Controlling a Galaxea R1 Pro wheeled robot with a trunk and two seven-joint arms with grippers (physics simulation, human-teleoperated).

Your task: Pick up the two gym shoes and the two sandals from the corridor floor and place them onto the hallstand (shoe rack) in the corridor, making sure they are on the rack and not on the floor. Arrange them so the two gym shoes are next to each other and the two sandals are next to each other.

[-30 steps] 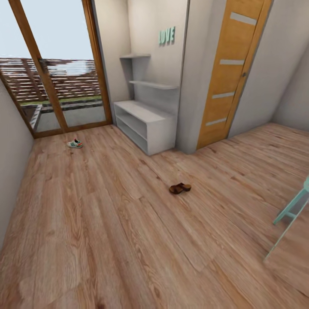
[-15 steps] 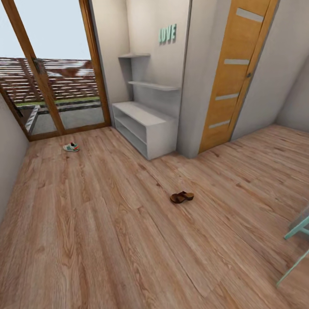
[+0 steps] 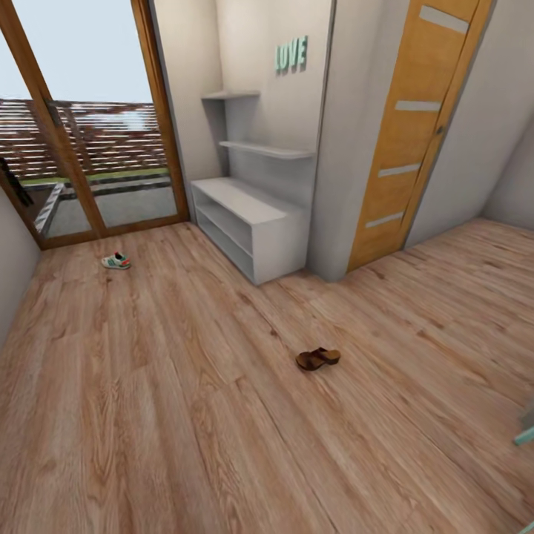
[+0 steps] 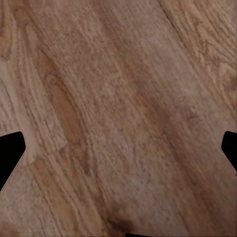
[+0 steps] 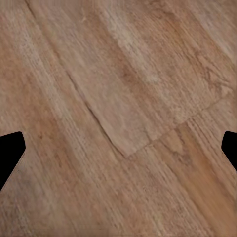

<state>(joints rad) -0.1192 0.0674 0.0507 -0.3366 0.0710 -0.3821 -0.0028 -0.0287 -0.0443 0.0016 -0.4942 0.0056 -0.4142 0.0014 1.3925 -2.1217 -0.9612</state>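
Starting at the pincers: in the left wrist view the left gripper (image 4: 118, 148) only pokes in as two black fingertips at opposite edges of the frame, spread wide apart with nothing between them, hanging over bare wood-grain planks. Same deal for the right gripper (image 5: 118, 148) in the right wrist view, fingers wide apart and empty over the corridor floor (image 3: 185, 415), where a plank seam runs right under it. Zooming out to the head view, it's a light brown plank floor running the whole corridor. Just one sandal sits out in the open middle of the floor, dark brown with a tan footbed. The gym shoes (image 3: 116, 261) are way off near the glass door (image 3: 81, 119) with its wooden frame; they're so small I can't tell if that's one shoe or both. The hallstand (image 3: 248, 226) is the low white open-fronted unit against the wall, well apart from the footwear, with two thin floating shelves (image 3: 263, 150) above it. Teal letters on the wall (image 3: 291, 54) read "LOVE". An orange-brown door (image 3: 411, 141) with pale horizontal strips stands right of the wall corner, and a bit of a teal stool leg (image 3: 524, 436) peeks in at the right edge. Versus a second ago the whole picture has slid, so the camera moved: the sandal sits lower in frame and most of the stool has dropped out of view.
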